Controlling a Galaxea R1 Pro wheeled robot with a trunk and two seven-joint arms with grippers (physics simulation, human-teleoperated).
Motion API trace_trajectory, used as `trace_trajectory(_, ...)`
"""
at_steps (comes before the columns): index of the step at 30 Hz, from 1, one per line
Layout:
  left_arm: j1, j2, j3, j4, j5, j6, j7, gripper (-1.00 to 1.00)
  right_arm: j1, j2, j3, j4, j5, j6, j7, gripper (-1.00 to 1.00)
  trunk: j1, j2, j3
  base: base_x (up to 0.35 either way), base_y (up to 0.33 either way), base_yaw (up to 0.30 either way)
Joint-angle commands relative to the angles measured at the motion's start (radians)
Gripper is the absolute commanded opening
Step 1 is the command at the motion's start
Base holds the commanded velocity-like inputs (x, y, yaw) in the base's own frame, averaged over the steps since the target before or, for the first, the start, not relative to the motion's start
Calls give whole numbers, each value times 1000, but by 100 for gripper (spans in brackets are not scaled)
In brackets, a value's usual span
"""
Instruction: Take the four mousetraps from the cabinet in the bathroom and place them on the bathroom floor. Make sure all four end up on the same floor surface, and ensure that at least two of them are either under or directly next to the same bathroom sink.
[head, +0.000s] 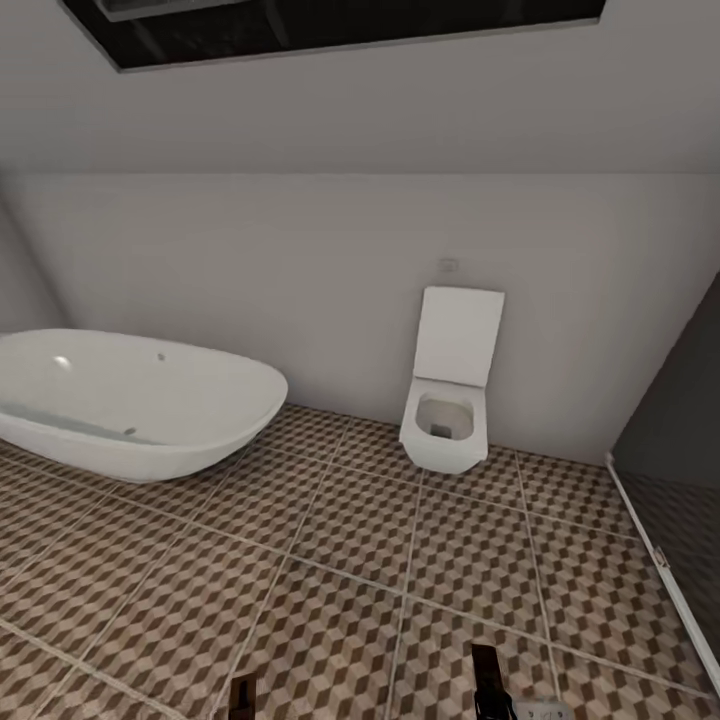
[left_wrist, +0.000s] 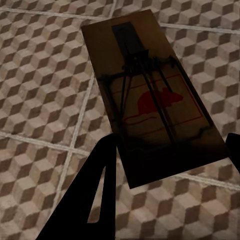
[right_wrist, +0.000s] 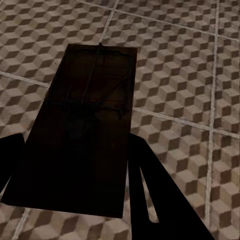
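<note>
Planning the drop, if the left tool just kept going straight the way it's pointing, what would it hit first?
Probably the bathroom floor: past the mousetrap held in the left tool, the wrist view shows just tile, though depth is unclear.

Bathroom: oval tub (head: 130, 400), wall-hung toilet (head: 447, 420), cube-patterned floor tiles (head: 360, 560).

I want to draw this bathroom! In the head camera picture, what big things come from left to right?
Oval white tub → white toilet with its lid up → dark panel at the right edge, all above the cube-patterned floor.
</note>
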Motion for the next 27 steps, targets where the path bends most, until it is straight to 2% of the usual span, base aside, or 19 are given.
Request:
trace_trajectory(1,-2,-1,-9,5,7,-6,3,-100,0,0,-4,1,7,-3,-1,-100,0,0,-1,0,0,286)
trace_trajectory(27,-2,-1,-9,4,7,-6,3,-100,0,0,-4,1,7,-3,-1,-100,0,0,-1,0,0,286)
